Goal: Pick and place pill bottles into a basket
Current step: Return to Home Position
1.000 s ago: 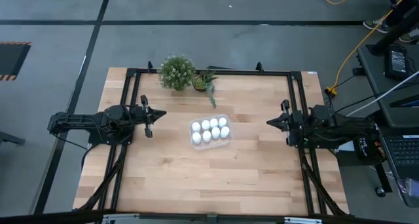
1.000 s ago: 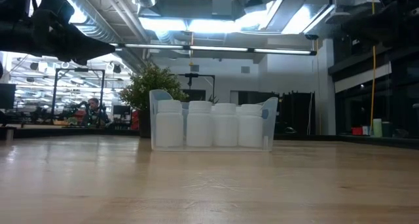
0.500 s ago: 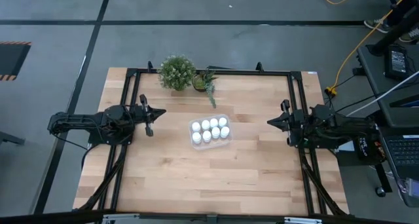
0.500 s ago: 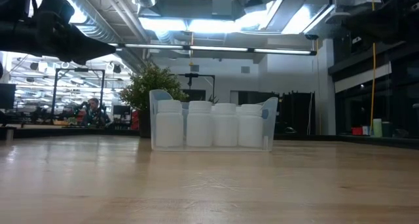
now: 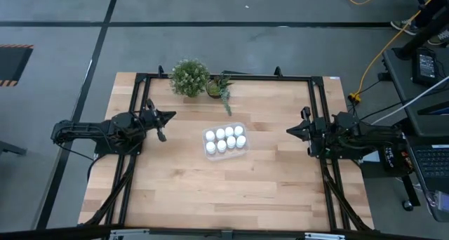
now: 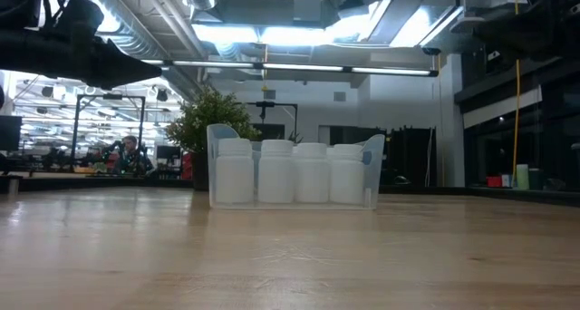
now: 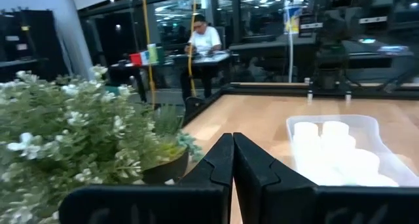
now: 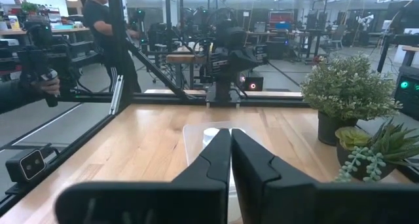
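The clear plastic basket [image 5: 238, 153] stands on its base in the middle of the wooden table. Several white pill bottles [image 5: 225, 138] stand upright inside it, side by side, as the low view [image 6: 292, 174] shows. My left gripper [image 5: 170, 116] hovers at the table's left side, shut and empty, pointing toward the basket and the plant. My right gripper [image 5: 289, 131] hovers at the right side, shut and empty, pointing at the basket. The basket also shows in the left wrist view [image 7: 386, 165] and in the right wrist view [image 8: 193, 135].
A bushy potted plant [image 5: 189, 77] and a small succulent [image 5: 221, 91] stand at the far edge, behind the basket. A black frame [image 5: 224, 76] runs along the table's far, left and right sides. People are in the room beyond the table.
My left gripper has swung a little toward the table's far edge, toward the potted plant, and has turned about its own axis. It stays shut. The basket, the bottles and my right gripper have kept still.
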Controlling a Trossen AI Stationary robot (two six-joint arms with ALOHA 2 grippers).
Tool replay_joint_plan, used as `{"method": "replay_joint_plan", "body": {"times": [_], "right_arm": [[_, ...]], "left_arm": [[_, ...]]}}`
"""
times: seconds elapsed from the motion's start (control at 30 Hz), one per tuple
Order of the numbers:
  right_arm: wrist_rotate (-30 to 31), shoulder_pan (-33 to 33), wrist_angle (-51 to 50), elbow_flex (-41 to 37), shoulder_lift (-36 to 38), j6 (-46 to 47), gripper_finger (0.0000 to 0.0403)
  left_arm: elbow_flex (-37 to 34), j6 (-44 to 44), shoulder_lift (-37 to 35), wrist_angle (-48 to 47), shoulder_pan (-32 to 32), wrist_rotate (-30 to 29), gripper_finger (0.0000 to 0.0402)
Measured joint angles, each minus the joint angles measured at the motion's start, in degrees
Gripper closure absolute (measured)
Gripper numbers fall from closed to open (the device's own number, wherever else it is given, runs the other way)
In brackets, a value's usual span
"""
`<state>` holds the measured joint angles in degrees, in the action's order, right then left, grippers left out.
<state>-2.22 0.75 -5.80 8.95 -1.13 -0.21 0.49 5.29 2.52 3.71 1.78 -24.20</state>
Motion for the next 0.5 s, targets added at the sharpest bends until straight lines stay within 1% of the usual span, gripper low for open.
{"method": "replay_joint_plan", "body": {"times": [0.27, 0.5], "right_arm": [[0.0, 0.0, 0.0, 0.0, 0.0, 0.0, 0.0393], [0.0, 0.0, 0.0, 0.0, 0.0, 0.0, 0.0385]], "left_arm": [[0.0, 0.0, 0.0, 0.1, 0.0, -0.1, 0.0395], [0.0, 0.0, 0.0, 0.1, 0.0, -0.1, 0.0400]]}}
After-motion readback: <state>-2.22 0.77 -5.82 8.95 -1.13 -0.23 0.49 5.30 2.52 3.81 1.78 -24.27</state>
